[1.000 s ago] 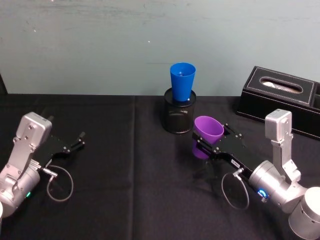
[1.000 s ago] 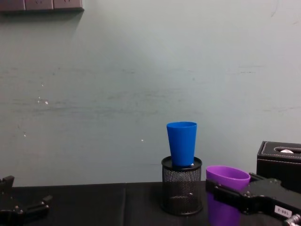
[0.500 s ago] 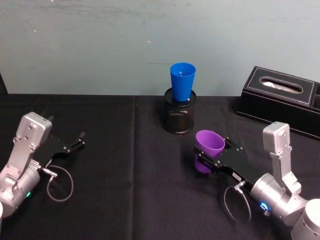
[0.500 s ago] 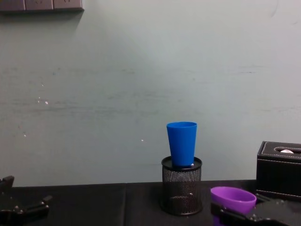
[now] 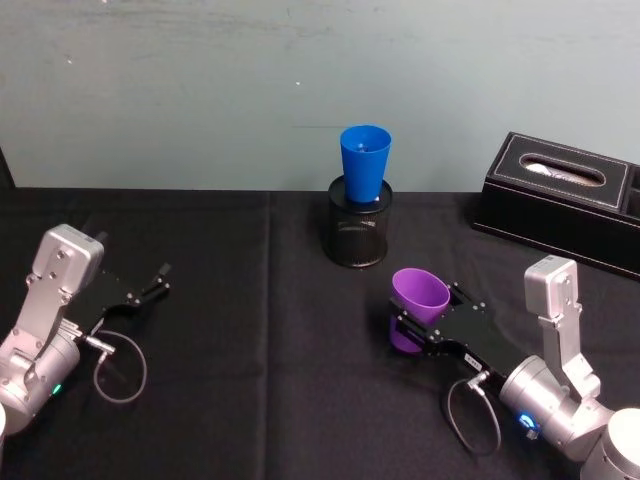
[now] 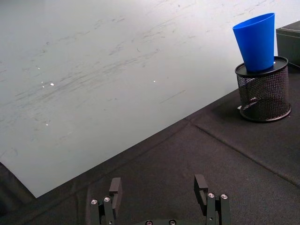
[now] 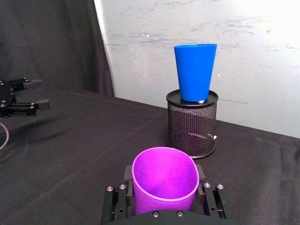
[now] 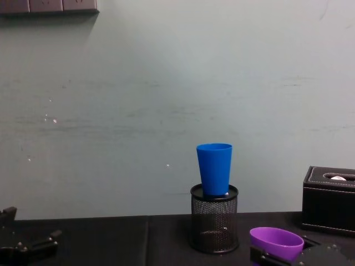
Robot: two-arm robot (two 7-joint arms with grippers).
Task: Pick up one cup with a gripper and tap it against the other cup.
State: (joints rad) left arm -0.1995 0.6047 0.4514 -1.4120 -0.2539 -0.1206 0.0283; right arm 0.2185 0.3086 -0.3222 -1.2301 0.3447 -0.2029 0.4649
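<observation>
**Purple cup clamped in the right end effector, short of the blue cup**

We see the right end effector (image 5: 425, 306) low over the black tabletop (image 5: 250, 340), on the right side toward the front. It has hold of the purple cup (image 5: 419, 289). Its two black fingers (image 7: 209, 199) press on opposite sides of the cup's wall below the rim, spread just as wide as the cup. The cup sits mouth up between them, with its rim above the fingers and its base below them. We cannot tell whether the base touches the tabletop.

The blue cup (image 5: 364, 162) stands upright on the flat, closed top of a black mesh pen holder (image 5: 357, 238), near the back of the tabletop by the pale wall. In the right wrist view it sits straight ahead of the purple cup and higher up. The two cups are well apart, with bare cloth between the holder and the end effector. In the chest view the purple rim lies lower than the top of the pen holder, off to its right.

The left end effector (image 5: 152, 285) rests at the left side of the tabletop, far from both cups. Its fingers (image 6: 201, 187) are spread wide with nothing between them.

A black box (image 5: 560, 205) stands at the back right.
</observation>
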